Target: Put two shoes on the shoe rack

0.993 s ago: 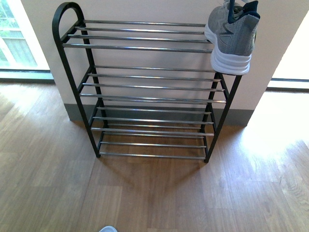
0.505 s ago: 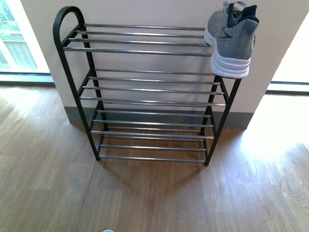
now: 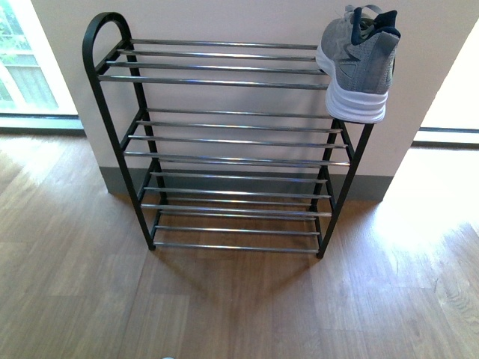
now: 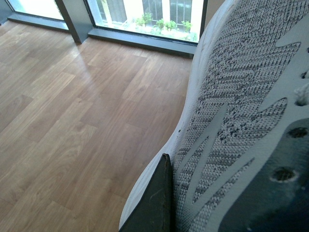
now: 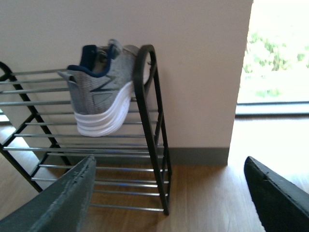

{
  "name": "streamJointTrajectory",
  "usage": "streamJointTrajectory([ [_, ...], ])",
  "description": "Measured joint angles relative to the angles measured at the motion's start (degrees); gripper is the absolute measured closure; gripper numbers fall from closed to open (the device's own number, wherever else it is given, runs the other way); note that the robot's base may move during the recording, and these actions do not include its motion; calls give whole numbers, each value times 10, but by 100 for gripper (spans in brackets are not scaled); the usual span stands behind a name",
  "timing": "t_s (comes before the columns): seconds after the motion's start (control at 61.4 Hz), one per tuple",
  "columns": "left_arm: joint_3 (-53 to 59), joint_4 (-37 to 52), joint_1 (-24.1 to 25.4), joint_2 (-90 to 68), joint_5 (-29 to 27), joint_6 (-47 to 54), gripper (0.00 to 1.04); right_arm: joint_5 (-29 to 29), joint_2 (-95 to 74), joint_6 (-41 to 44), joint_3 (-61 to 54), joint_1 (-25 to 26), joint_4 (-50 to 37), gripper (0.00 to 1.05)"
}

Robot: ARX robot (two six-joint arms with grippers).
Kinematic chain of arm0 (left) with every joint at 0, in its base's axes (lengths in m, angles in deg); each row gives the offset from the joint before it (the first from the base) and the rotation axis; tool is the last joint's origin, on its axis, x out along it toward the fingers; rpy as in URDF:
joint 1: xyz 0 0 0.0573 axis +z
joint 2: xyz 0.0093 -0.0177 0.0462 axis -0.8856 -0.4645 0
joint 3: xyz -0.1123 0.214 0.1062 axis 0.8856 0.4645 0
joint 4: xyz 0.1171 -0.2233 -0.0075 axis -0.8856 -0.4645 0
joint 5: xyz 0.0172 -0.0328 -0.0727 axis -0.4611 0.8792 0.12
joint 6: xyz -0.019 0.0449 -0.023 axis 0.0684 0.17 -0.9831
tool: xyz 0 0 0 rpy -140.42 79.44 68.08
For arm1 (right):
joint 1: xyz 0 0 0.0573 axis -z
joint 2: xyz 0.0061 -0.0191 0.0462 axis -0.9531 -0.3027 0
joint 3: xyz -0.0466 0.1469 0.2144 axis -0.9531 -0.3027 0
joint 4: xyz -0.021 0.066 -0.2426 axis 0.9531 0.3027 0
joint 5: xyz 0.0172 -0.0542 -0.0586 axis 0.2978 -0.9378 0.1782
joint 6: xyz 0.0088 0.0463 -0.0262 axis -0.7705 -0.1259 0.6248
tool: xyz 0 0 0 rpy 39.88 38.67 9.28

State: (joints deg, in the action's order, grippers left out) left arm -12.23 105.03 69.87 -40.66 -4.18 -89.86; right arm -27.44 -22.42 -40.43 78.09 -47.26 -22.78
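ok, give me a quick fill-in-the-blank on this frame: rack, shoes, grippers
1. On the rack, the shoe sits on the ___ tier.
2. In the front view it is at that tier's ___ end.
3. The right gripper is empty and ___.
4. In the left wrist view, the second shoe hangs over a ___ floor.

Missing words: top; right; open; wooden

Sunlit wood floor (image 3: 224, 314), cream wall (image 3: 224, 19), bright window (image 3: 22, 60).
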Motion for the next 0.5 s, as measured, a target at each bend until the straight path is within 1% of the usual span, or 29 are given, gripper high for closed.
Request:
streamJointTrajectory([
  [0.065,0,0,0,0,0,0,103,-12,26,15,-28,-24,-2,36],
  [0.081,0,0,0,0,0,0,103,-12,31,16,-31,-28,0,38],
  [0.195,0,0,0,0,1,0,103,-51,94,24,-61,-63,32,57],
  [0.244,0,0,0,0,0,0,103,-68,128,27,-73,-81,53,68],
  [0.26,0,0,0,0,0,0,103,-77,144,28,-78,-89,64,73],
  [0.293,0,0,0,0,0,0,103,-87,166,30,-85,-100,80,80],
  [0.309,0,0,0,0,0,0,103,-90,171,30,-87,-102,83,82],
  [0.391,0,0,0,0,0,0,103,-110,223,31,-99,-125,121,100],
  [0.423,0,0,0,0,0,0,103,-117,238,34,-102,-132,133,104],
  [0.505,0,0,0,0,0,0,103,-133,278,33,-110,-148,166,103],
])
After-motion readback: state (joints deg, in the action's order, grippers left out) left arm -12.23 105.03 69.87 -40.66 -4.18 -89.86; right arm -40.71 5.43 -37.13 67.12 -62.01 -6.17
